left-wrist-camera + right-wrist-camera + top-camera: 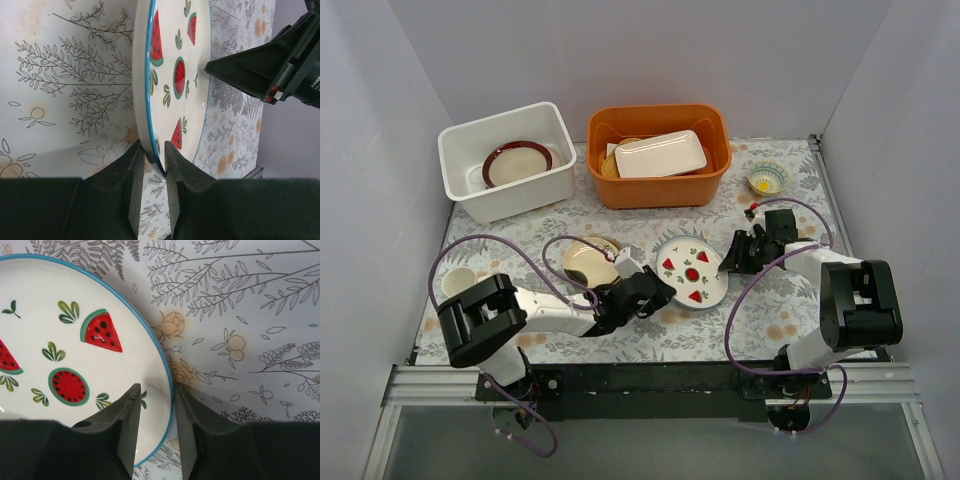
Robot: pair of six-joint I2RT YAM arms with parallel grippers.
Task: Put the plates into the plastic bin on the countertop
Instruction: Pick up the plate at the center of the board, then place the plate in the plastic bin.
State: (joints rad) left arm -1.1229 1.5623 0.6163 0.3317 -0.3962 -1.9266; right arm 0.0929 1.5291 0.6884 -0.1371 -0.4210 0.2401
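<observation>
The leaf-printed tabletop (770,320) carried two tubs along its far edge. The orange tub (660,190), far centre, held a white rectangular dish (660,155) lying on top of amber plates (610,165) that showed at its left end. To its left, the white plastic bin (510,200) contained a single dark-rimmed plate (517,163) lying flat on its floor.

In the middle of the tabletop, well outside the bin, sat the watermelon plate (691,272), white with a blue edge and red slices. Both arms met at it. The left pincer (152,150) pinched the plate's near-left rim, one finger on each face. The right pincer (157,387) straddled the opposite, right-hand rim with its fingers spread, one over the plate's face and one outside it, a gap showing only on the face side of the blue edge. The plate was tipped up.

A cream plate (585,262) lay just left of the left pincer. A small yellow-centred bowl (767,179) stood at the far right, beside the orange tub.
</observation>
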